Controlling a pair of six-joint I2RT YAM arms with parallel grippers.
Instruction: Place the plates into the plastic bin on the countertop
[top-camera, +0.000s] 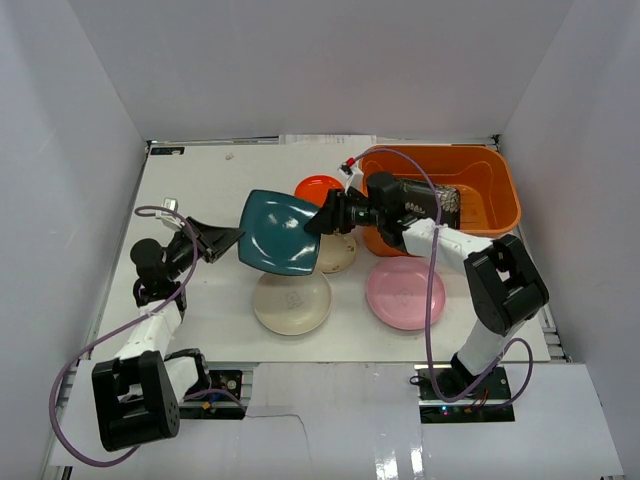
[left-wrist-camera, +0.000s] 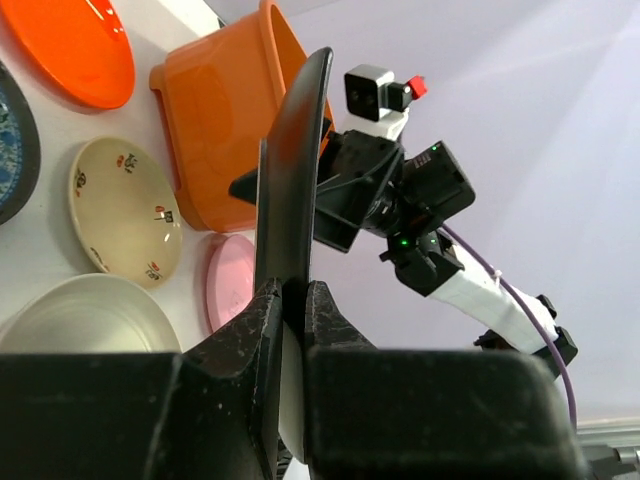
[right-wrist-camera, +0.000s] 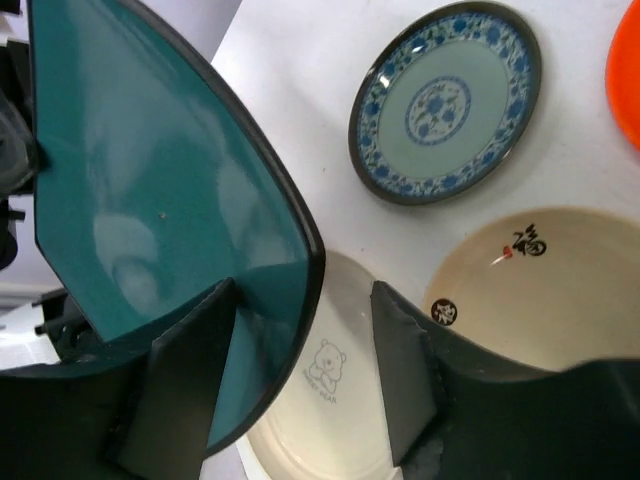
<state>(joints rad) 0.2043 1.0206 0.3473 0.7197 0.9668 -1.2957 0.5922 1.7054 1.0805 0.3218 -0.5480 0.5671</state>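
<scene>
One teal plate (top-camera: 280, 232), left pincer (left-wrist-camera: 292, 300) clamped on, right pincer (right-wrist-camera: 300, 300) apart astride; tan plate (right-wrist-camera: 540, 300): 福.

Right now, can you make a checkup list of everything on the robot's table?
Surface: white countertop.
Job's things: teal plate held up in the air; orange plate, blue plate, tan plate, cream plate, pink plate lying flat; dark plate in the bin.
Clutter: nothing seen.
Grippers: left gripper clamps the teal plate; right gripper open around its opposite edge.
Cables: purple cables loop loosely.
Surroundings: pale walls.
</scene>
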